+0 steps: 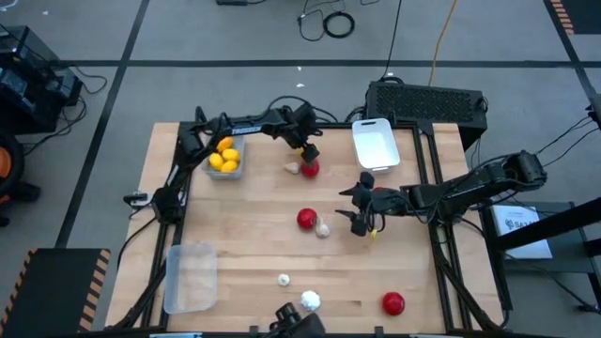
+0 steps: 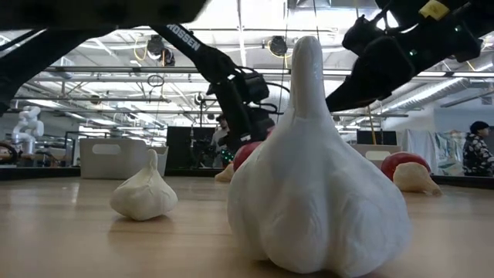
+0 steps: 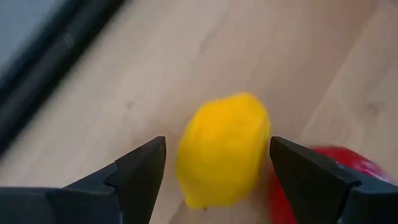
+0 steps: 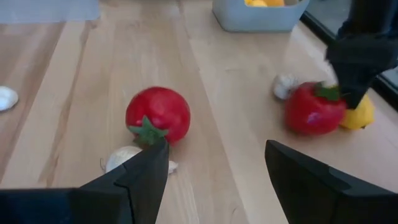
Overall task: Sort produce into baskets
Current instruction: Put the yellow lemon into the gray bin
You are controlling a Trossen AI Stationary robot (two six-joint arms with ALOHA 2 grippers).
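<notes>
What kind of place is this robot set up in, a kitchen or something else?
Probably a robotics lab or workshop, not a kitchen: an open ceiling with ducts and strip lights, cables loose on the grey floor, and a white humanoid robot standing in the background.

Wooden table point(image 1: 254, 253), black box point(image 1: 427, 101) behind.

"OSSEN" on arm point(image 2: 202, 55)

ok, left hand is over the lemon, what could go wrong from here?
1. The lemon sits against a red tomato; the open left hand straddles it, and one finger could land on the tomato or knock it away.
2. The garlic bulb lies close by and may get knocked.
</notes>
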